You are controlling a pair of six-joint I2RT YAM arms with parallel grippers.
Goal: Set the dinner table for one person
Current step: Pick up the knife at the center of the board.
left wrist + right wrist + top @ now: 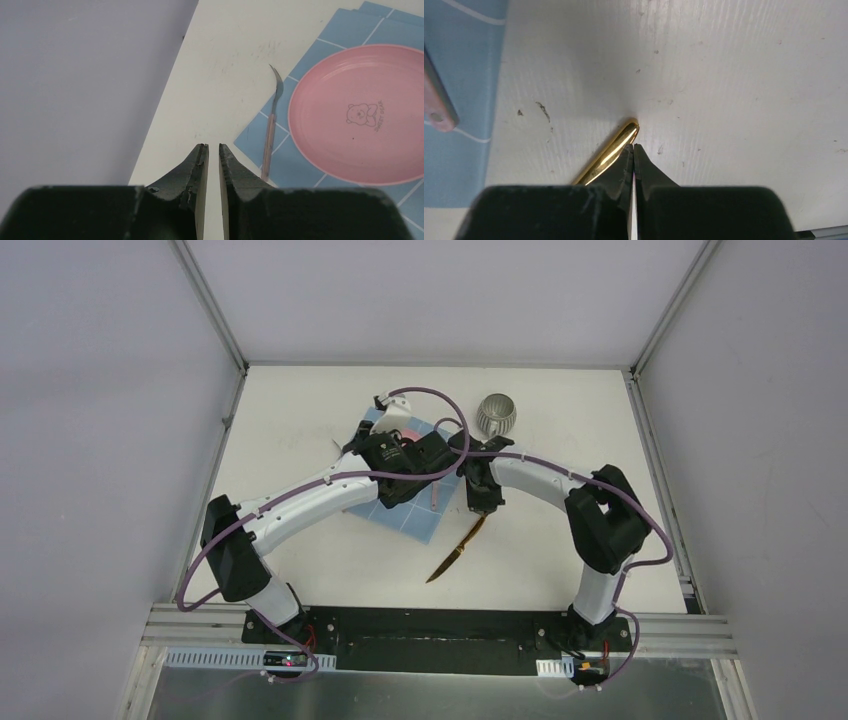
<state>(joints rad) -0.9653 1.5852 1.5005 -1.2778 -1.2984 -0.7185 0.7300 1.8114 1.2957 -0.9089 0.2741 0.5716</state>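
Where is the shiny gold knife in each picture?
Top external: the gold knife lies slanted, just right of the blue cloth.
Left wrist: not in it.
Right wrist: middle of the picture, right of the cloth.
Shared landmark: the blue cloth, seen in all three.

The pink plate [345,115] is cut off by the right edge of the left wrist view. From above, it sits near the middle of the dinner table [300,560], a bit toward the far edge, and is almost all hidden under the left arm [330,490]. The gold knife [620,139], which lies toward the near edge, shows only one rounded end in the right wrist view; the rest is hidden behind the right gripper [633,146], and I cannot tell if the fingers touch it. A pink handle [435,102] on the blue cloth [459,75] is cut off by the left edge there, so too little shows to tell what it is.
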